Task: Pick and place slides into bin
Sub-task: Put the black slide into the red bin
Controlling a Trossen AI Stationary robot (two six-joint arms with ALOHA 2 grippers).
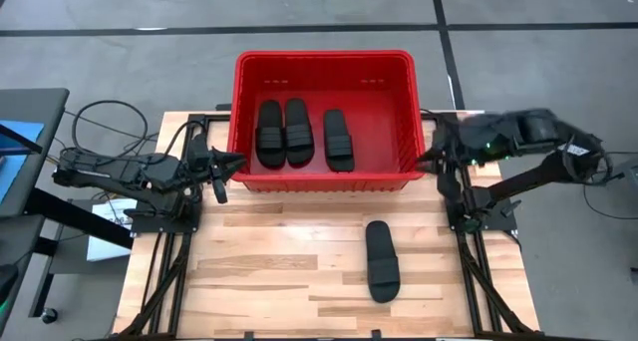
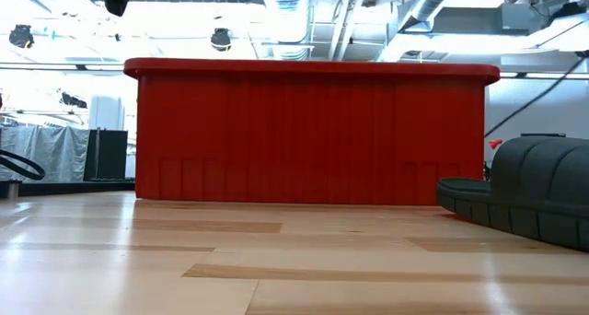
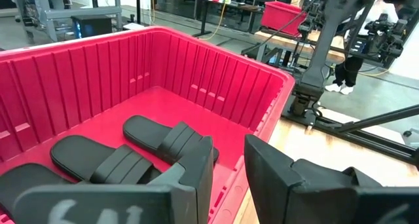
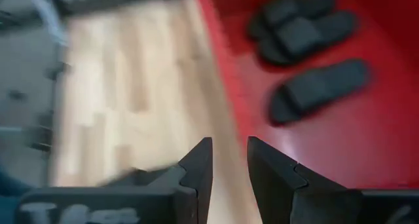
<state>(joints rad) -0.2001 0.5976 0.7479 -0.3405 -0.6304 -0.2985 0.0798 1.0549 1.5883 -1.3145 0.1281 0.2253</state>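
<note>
The red bin (image 1: 324,179) stands at the table's far middle. Three black slides lie flat on its floor: two side by side at its left (image 1: 284,134) and one (image 1: 338,139) near the middle; they also show in the left wrist view (image 3: 157,142) and the right wrist view (image 4: 314,90). A fourth slide (image 1: 381,261) lies sole down on the table in front of the bin; it also shows in the low view (image 2: 525,200). My left gripper (image 1: 231,165) hangs nearly shut and empty at the bin's left near corner. My right gripper (image 1: 427,162) hangs nearly shut and empty at the bin's right near corner.
The wooden table (image 1: 279,271) has bare room to the left of the lone slide. Both arms' black bases and frames (image 1: 478,216) stand at the table's sides. Cables (image 1: 110,122) lie at the far left. A person (image 3: 353,47) stands in the room beyond.
</note>
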